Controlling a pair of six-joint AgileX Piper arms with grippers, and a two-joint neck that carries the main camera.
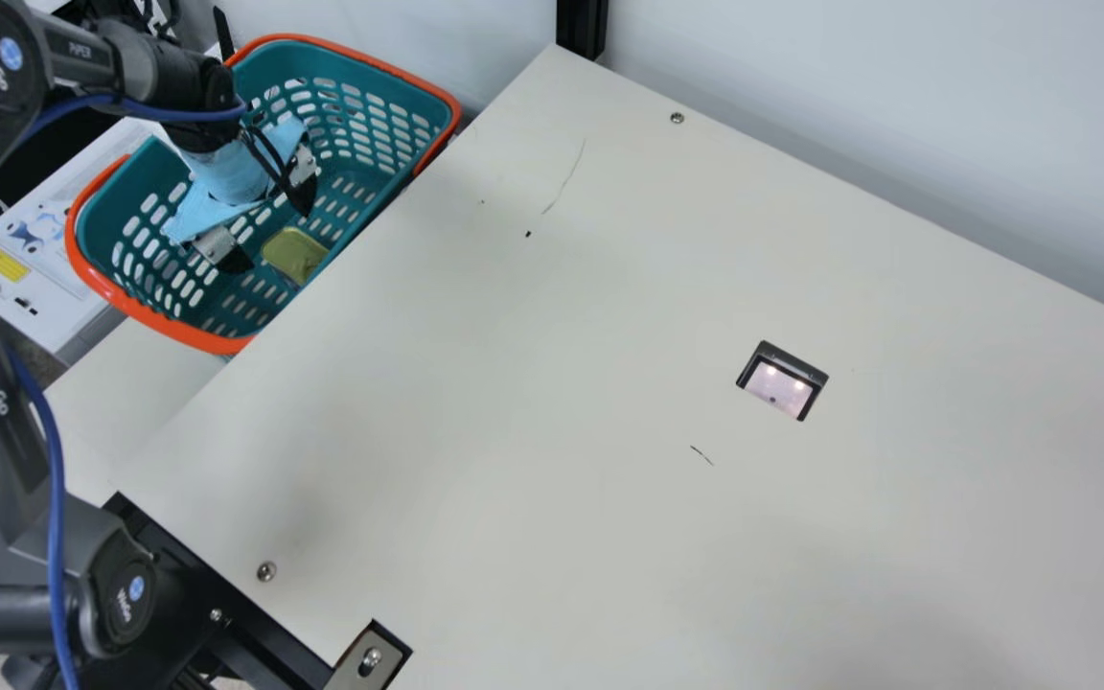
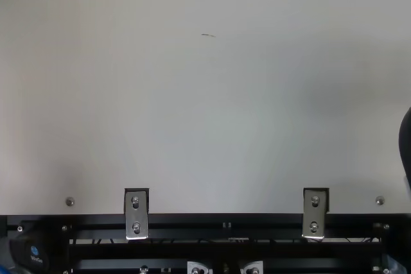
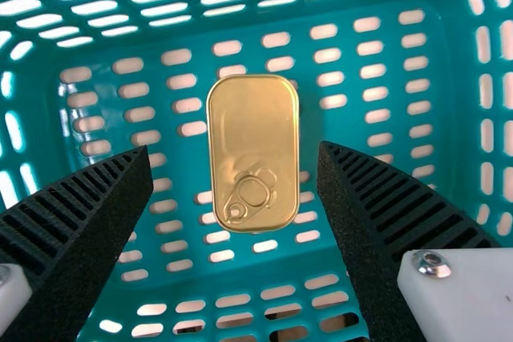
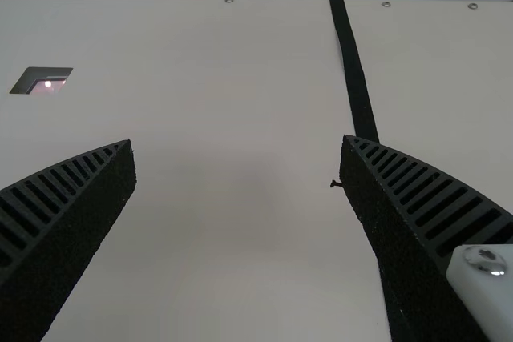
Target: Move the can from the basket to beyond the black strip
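In the main view my left gripper [image 1: 272, 228] hangs inside the teal basket [image 1: 437, 94], its fingers apart above the gold can [image 1: 294, 253]. The left wrist view has the can [image 3: 253, 142] lying flat on the floor of the basket [image 3: 353, 130], pull ring upward; this gripper [image 3: 234, 152] stands open with one finger to each side of it and does not touch it. Over the table my right gripper [image 4: 238, 143] is open with nothing between its fingers. The black strip [image 4: 355, 78] runs along the table, partly hidden behind one of those fingers.
The orange-rimmed basket sits beside the end of the cream table [image 1: 514, 383], next to a white box [image 1: 44, 278]. A rectangular cutout [image 1: 784, 381] is set in the table. A wall stands behind, and metal brackets [image 2: 136, 213] line one table edge.
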